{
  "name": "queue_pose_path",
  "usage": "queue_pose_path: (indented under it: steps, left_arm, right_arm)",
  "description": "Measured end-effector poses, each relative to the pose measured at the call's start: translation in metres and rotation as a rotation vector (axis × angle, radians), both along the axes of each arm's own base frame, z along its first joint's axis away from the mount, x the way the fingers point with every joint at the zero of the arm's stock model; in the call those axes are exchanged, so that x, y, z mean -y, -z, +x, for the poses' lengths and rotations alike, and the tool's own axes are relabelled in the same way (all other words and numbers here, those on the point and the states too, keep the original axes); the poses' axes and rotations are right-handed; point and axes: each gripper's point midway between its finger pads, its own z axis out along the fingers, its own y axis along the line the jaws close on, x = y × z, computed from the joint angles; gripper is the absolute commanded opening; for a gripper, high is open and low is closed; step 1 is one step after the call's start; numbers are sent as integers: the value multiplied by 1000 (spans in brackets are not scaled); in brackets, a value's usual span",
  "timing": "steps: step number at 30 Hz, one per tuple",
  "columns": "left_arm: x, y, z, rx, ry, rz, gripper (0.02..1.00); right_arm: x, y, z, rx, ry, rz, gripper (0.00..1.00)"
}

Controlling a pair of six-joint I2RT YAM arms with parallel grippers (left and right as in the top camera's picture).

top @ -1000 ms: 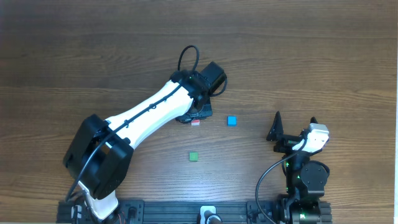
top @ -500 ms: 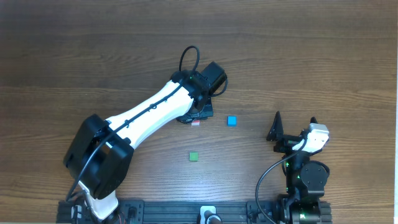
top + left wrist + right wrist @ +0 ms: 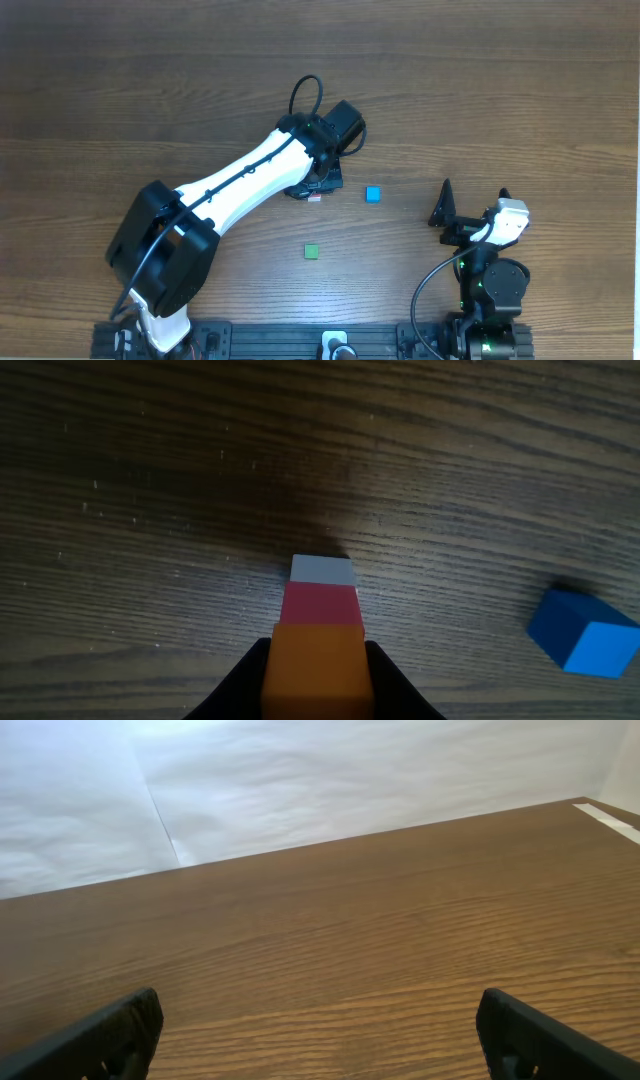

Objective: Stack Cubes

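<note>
Dark wood-grain table (image 3: 520, 90); white wall (image 3: 300, 780) behind its far edge in the right wrist view.

Left gripper (image 3: 318, 698): at table centre, fingers (image 3: 392, 685) shut narrow on an orange cube (image 3: 318, 658), one finger on each side face. In the left wrist view the orange cube sits in line over a red cube (image 3: 321, 603), which sits on a white cube (image 3: 322, 570); orange and red look flush, but contact cannot be confirmed. In the top view the left arm (image 3: 240, 180) covers most of this, with a sliver of red and white showing at the gripper's near edge.

Blue cube (image 3: 373, 193): on the table just to the right of the stack, apart from it, turned slightly off the grain.

Green cube (image 3: 311, 252): alone, nearer the arm bases, well apart from the stack and the blue cube.

Right gripper (image 3: 472, 200): above its own base at the right, fingers spread wide, holding nothing, well apart from all cubes.
</note>
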Motion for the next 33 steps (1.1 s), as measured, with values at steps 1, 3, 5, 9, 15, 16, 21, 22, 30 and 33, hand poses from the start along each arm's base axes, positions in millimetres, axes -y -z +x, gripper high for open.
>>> queue_pose_path:
  steps: [1,3,5,9,15,16,21,22,30,33]
  left_arm:
    - [0,0,0,0,0,0,91]
    - [0,0,0,0,0,0,159]
    - [0,0,0,0,0,0,220]
    - [0,0,0,0,5,1,367]
    - [-1,5,-1,-10,4,9,448]
    - [0,5,-1,-10,4,9,465]
    - [0,5,0,-7,12,8,744]
    - [1,5,1,-2,7,2,818]
    - [9,2,19,55,-10,-52,987]
    - [0,0,34,80,-47,-56,998]
  right_arm:
    - [0,0,0,0,0,0,993]
    - [0,0,0,0,0,0,993]
    - [0,0,0,0,0,0,993]
    - [0,0,0,0,0,0,991]
    - [0,0,0,0,0,0,991]
    - [0,0,0,0,0,0,993]
    - [0,0,0,0,0,0,989]
    - [0,0,0,0,0,0,991]
    - [0,0,0,0,0,1,993]
    - [0,0,0,0,0,0,993]
